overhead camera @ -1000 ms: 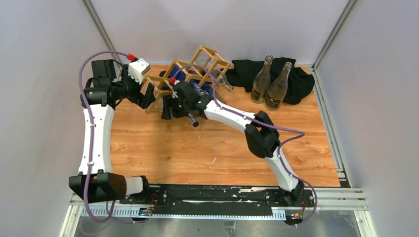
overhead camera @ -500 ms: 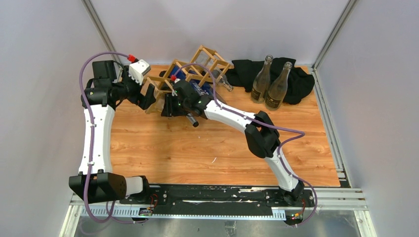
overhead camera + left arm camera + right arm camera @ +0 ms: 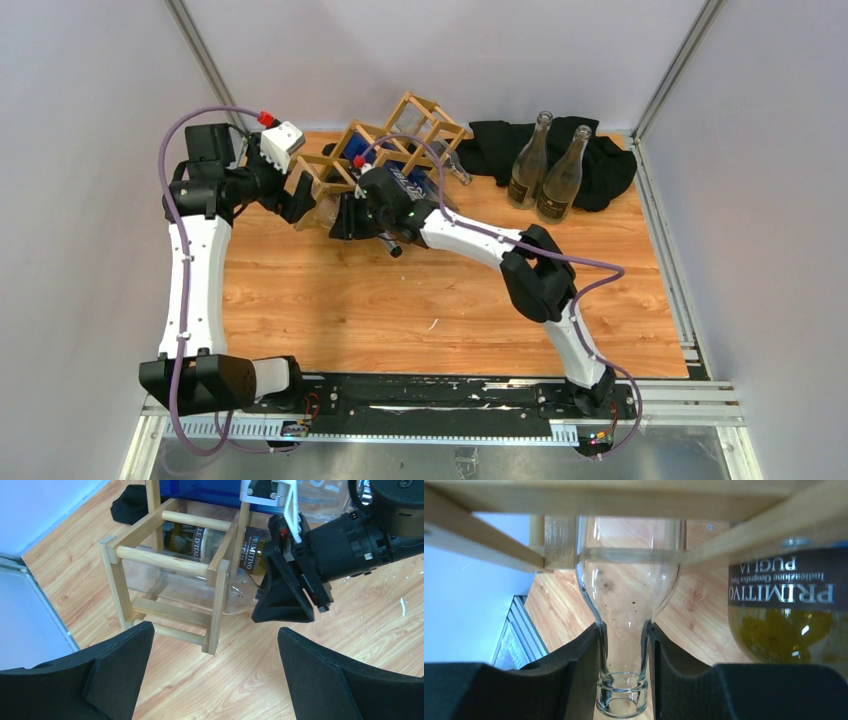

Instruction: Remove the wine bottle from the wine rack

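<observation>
One wooden tabletop (image 3: 400, 310), pale walls (image 3: 450, 50)

Beside two hands (image 3: 215, 640) (image 3: 624, 645), one wine rack (image 3: 420, 120) is holding at least two clear bottles (image 3: 624, 590) and at least one labelled bottle (image 3: 784, 625); rightward, two upright bottles (image 3: 530, 165) (image 3: 565, 175) are standing in front of one cloth (image 3: 610, 165).

The arms (image 3: 190, 290) have white links (image 3: 468, 237), black joints (image 3: 535, 285) and jaws, purple cables (image 3: 215, 108), red plugs (image 3: 265, 117).

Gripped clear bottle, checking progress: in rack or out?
In: the clear bottle lies inside a wine rack cell, right gripper shut on its neck.
</observation>
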